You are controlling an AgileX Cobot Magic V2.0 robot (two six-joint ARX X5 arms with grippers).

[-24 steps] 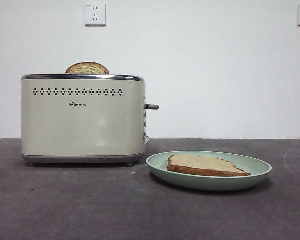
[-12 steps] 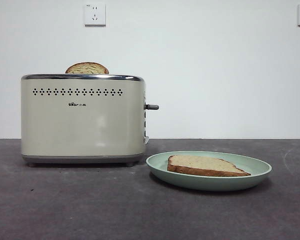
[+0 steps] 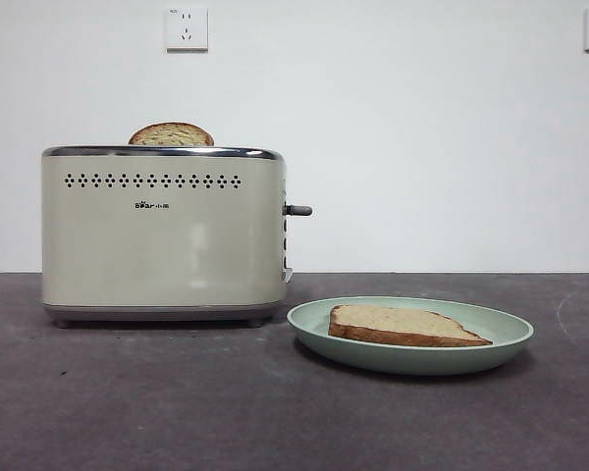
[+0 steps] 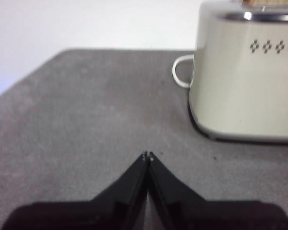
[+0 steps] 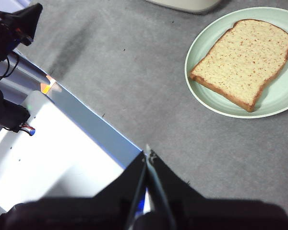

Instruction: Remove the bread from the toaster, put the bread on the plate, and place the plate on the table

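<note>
The bread lies flat on the mint-green plate, which rests on the dark grey table to the right of the toaster. The bread and plate also show in the right wrist view. A second, darker speckled slice sticks up from the toaster's slot. My left gripper is shut and empty, low over the table beside the toaster. My right gripper is shut and empty, near the table's edge, apart from the plate. Neither arm shows in the front view.
The toaster's grey lever points toward the plate. A white cord loops behind the toaster. Beyond the table's edge stand a white surface and black equipment with cables. Wall sockets sit on the white wall.
</note>
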